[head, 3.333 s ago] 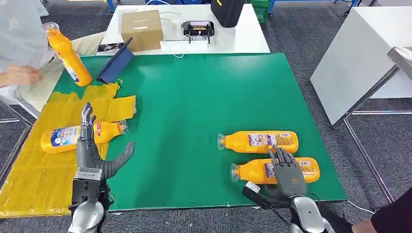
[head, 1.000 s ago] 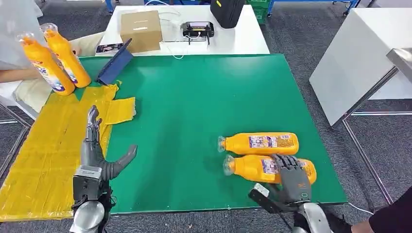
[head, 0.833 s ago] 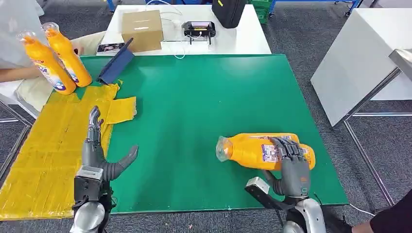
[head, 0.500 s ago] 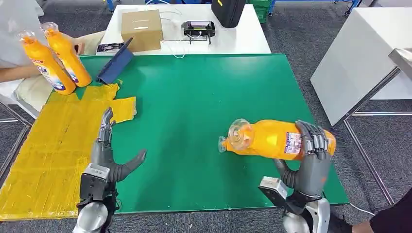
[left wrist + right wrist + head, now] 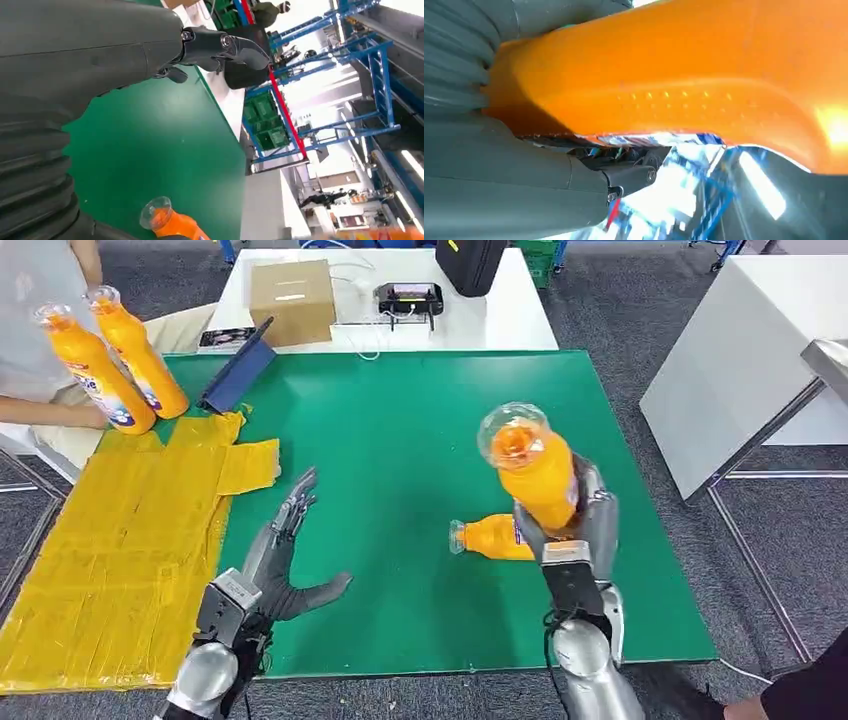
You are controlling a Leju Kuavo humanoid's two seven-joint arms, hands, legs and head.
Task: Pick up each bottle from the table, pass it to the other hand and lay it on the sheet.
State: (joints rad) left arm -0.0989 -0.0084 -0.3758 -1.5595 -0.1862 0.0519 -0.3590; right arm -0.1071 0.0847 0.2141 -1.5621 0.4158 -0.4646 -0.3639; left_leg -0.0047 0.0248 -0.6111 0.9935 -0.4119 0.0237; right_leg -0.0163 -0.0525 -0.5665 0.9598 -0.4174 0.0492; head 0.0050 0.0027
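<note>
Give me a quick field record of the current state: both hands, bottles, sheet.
right robot hand: grips an orange plastic bottle, raised, cap end toward the camera
left robot hand: spread, holding nothing, over the green table
second orange bottle: lying on the table
yellow sheet: bare at the table's left
two more orange bottles: with a person at far left

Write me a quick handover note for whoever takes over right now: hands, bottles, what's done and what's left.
Right hand grips an orange bottle, raised above the green table, clear cap toward the camera.
Left hand is empty with fingers spread, raised over the table beside the yellow sheet.
Second bottle lies on the table behind the right hand.
A person at the far left corner holds two more bottles upright.
Done: pickup of one bottle.
Left: pass it to the left hand, lay it on the sheet, then repeat for the second bottle.
</note>
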